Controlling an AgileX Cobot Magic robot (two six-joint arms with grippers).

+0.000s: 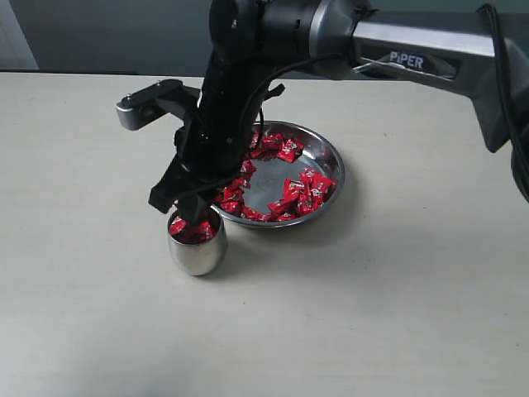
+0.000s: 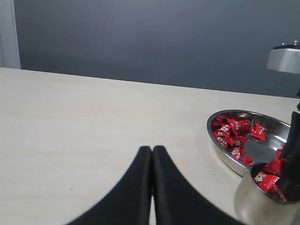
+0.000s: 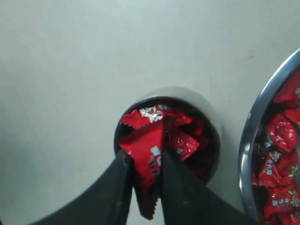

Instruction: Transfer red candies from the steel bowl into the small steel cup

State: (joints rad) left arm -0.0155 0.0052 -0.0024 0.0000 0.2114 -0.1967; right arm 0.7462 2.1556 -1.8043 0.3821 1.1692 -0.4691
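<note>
Right wrist view showed the right end effector (image 3: 146, 164) pinching 1 red candy (image 3: 149, 140) between its 2 jaws. The jaws stood a narrow gap apart, and the foil filled that gap. The pinched candy hung right over the mouth of the small steel cup (image 3: 187, 96). Its body crossed the cup's rim, and 1 crinkled wrapper end trailed back between the jaws, away from the cup. Inside the cup, several more red candies (image 3: 185, 140) lay heaped up to the rim, just under the pinched one.

In the exterior view the right end effector (image 1: 186, 211) pointed down at the top of the cup (image 1: 197, 252), its tips above the rim. The cup stood upright on the pale bench (image 1: 397, 314). The steel bowl (image 1: 335, 165) sat just beside the cup on the bench; whether the 2 rims touched could not be told. Many red candies (image 1: 302, 192) lay in the bowl in a loose ring along its wall, leaving bare steel at the centre.

In the left wrist view the left end effector (image 2: 152, 152) had its 2 jaws pressed together with nothing between them. It hung above bare bench, apart from the cup (image 2: 255, 206) and the bowl (image 2: 220, 150) beyond it.
</note>
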